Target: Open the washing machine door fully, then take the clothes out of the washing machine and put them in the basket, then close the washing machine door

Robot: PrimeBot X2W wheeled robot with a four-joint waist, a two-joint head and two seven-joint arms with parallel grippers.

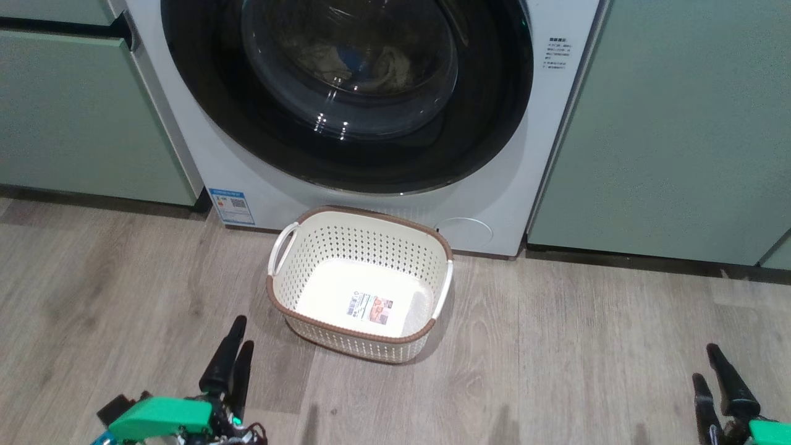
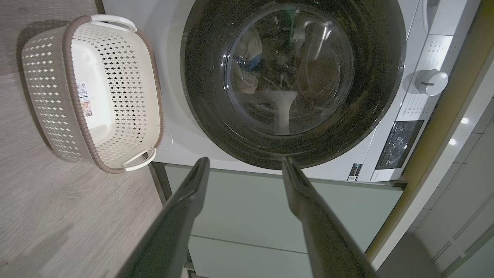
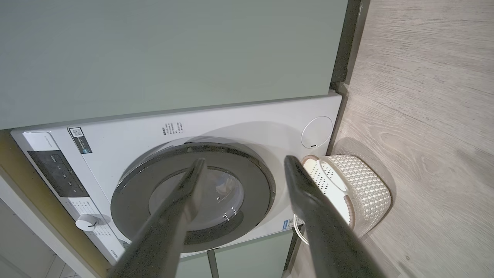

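The washing machine door [image 1: 346,154] sits shut on the washing machine [image 1: 507,191], with the clothes [image 1: 383,65] dim behind its glass. The basket [image 1: 371,247] stands on the floor [image 1: 556,346] just before it. The left gripper [image 1: 242,337] and right gripper [image 1: 704,364] hover low, well short of the door, fingers apart.

**Both tools low, fingers spread**

The left tool [image 1: 242,334] stands at the lower left of the head view. Its two dark fingers [image 2: 177,216] point up and lean a little to the right. In the left wrist view these fingers are apart, with a wide gap between the tips. A green housing [image 1: 160,417] sits at its wrist. The right tool [image 1: 704,363] stands at the lower right and its fingers lean slightly to the left. In the right wrist view they are spread in the same way. The two tools are well apart from each other.
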